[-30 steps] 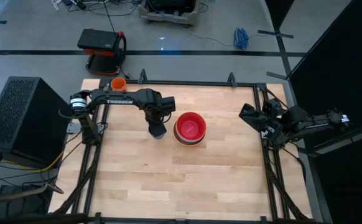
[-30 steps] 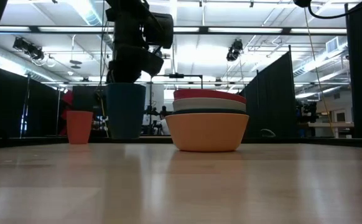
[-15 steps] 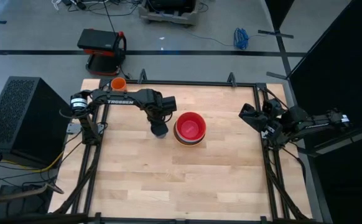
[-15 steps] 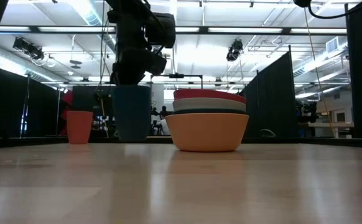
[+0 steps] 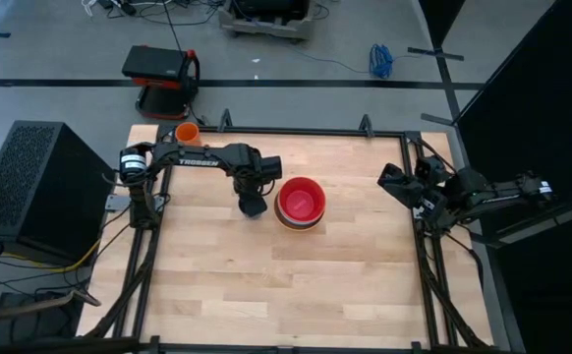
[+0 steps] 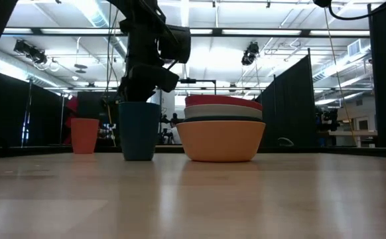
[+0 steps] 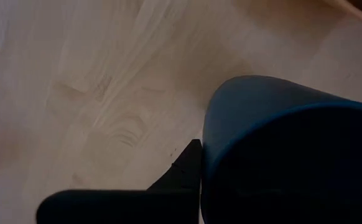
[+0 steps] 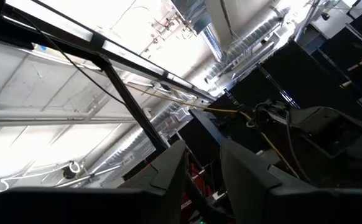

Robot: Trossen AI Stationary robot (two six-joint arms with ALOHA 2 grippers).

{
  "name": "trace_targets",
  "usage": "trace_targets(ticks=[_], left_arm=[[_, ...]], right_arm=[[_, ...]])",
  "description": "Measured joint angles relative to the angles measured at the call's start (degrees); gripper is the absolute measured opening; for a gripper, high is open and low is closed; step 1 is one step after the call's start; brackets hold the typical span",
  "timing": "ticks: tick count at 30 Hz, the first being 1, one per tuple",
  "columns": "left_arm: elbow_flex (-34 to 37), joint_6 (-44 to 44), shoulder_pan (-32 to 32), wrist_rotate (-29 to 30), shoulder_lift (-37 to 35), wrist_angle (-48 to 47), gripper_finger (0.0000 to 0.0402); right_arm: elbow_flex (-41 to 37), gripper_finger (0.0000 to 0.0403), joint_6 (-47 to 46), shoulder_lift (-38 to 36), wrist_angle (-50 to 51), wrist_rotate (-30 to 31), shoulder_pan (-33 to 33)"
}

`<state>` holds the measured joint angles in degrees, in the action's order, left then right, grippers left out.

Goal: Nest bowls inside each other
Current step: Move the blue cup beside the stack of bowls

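The bowls stand nested in one stack at mid-table: orange lowest, then dark teal, white, and red on top. Just left of the stack, my left gripper points down, shut on a dark blue cup. The cup is upright, its base at or just above the tabletop; which, I cannot tell. My right gripper waits at the table's right edge, pointing upward into the room, its fingers a little apart with nothing between them. My left gripper holds the dark blue cup by its rim, coming from above and pointing down. One finger lies against the outside of the wall; the other is hidden in the cup's dark inside. The cup hangs upright below the fingers.
A small orange cup stands at the table's far left corner. A black frame rail runs round the table. Bare wood lies on the near half of the table.
My left gripper has sunk toward the table and drifted slightly toward the bowl stack, still shut on the dark blue cup. The cup has stayed upright and now sits lower, close beside the stack.
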<state>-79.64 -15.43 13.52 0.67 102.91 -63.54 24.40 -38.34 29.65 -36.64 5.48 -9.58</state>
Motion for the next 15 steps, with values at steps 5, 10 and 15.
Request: trace_targets(ticks=[5, 10, 15], left_arm=[[0.00, -0.28, 0.00, 0.06, 0.64, 0.03, 0.0002], [0.00, -1.35, 0.00, 0.09, 0.64, 1.13, 0.0024], [0.00, -1.36, 0.00, 0.09, 0.64, 1.08, 0.0076]], right_arm=[[0.00, 0.0091, 0.02, 0.00, -0.07, 0.01, 0.00], [0.00, 0.0091, 0.02, 0.00, -0.07, 0.00, 0.00], [0.00, 0.0091, 0.04, 0.00, -0.07, 0.00, 0.00]])
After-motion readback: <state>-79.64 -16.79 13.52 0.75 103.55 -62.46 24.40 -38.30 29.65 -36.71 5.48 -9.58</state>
